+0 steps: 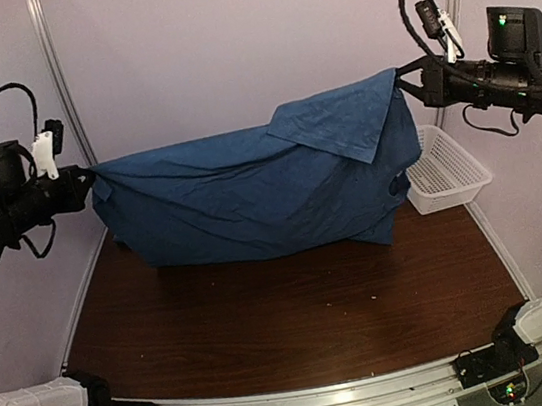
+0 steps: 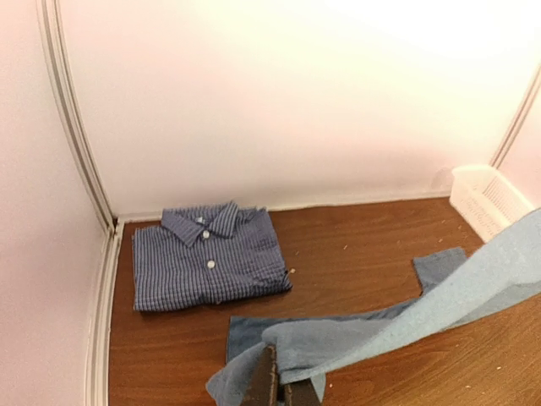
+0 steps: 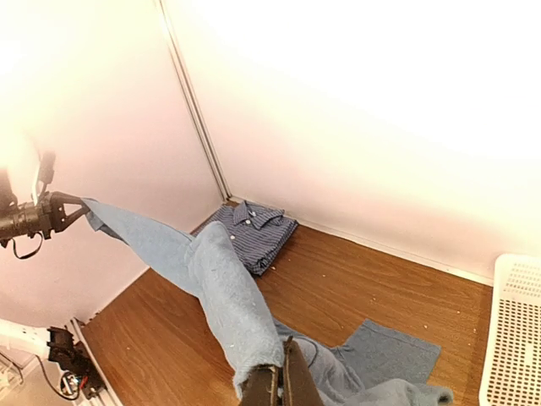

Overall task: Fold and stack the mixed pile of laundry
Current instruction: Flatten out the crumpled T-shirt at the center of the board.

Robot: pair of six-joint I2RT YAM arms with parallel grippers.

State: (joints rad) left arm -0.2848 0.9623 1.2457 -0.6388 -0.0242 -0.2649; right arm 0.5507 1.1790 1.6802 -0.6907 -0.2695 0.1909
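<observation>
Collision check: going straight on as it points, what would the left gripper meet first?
The teal t-shirt that the left gripper holds, stretched ahead toward the right gripper; depth beyond it is unclear.

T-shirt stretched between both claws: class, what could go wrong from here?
The left claw and right claw each pinch only a small edge of the t-shirt; it may slip free. The corner by the right claw flops over, so laying it down could trap creases. Trailing cloth might disturb the folded checked shirt behind.
</observation>
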